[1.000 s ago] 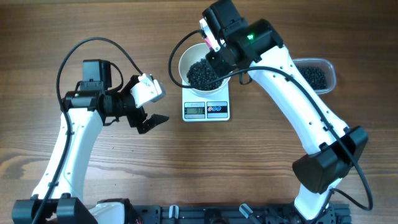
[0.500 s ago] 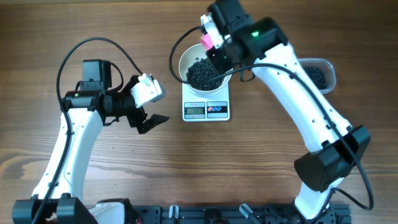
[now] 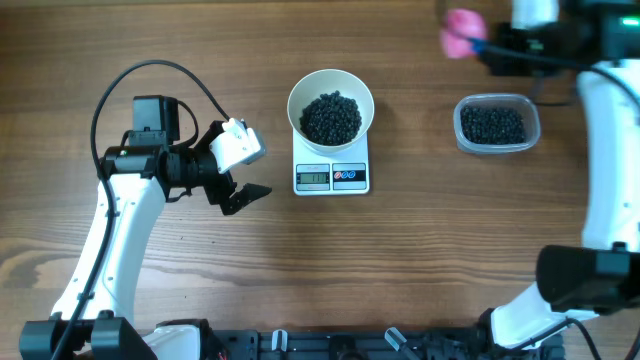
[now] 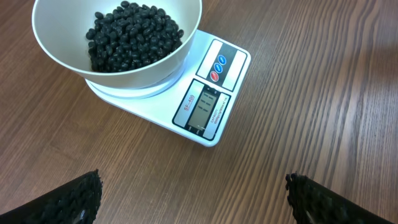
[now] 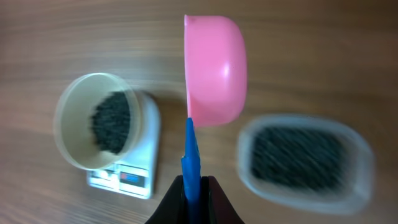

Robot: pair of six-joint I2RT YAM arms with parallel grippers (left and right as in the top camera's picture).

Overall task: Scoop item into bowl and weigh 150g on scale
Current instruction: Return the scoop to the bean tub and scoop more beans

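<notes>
At left of the overhead frame, the left tool (image 3: 238, 196) hangs idle above the wooden worktop (image 3: 400, 280), its jaws spread wide and grasping nothing. At upper centre, a white bowl (image 3: 296, 100) sits squarely on the small white scale (image 3: 331, 177), with a dark heap of beans (image 3: 331, 117) lying in its bottom; the digits on the display are too small to read. In the upper right, a pink scoop (image 3: 460, 32) hovers just beyond a clear tub (image 3: 462, 110) of more beans, well apart from the bowl. The wrist view shows the right tool (image 5: 192, 190) clenched on the scoop's blue handle, the cup turned on edge and its inside hidden. The job looks partway through, with the next likely move a dip into the tub. To land on the target weight, the scoop should take small loads, tip them slowly over the bowl's centre and stay clear of the rim, so nothing presses on the scale and falsifies the reading.
</notes>
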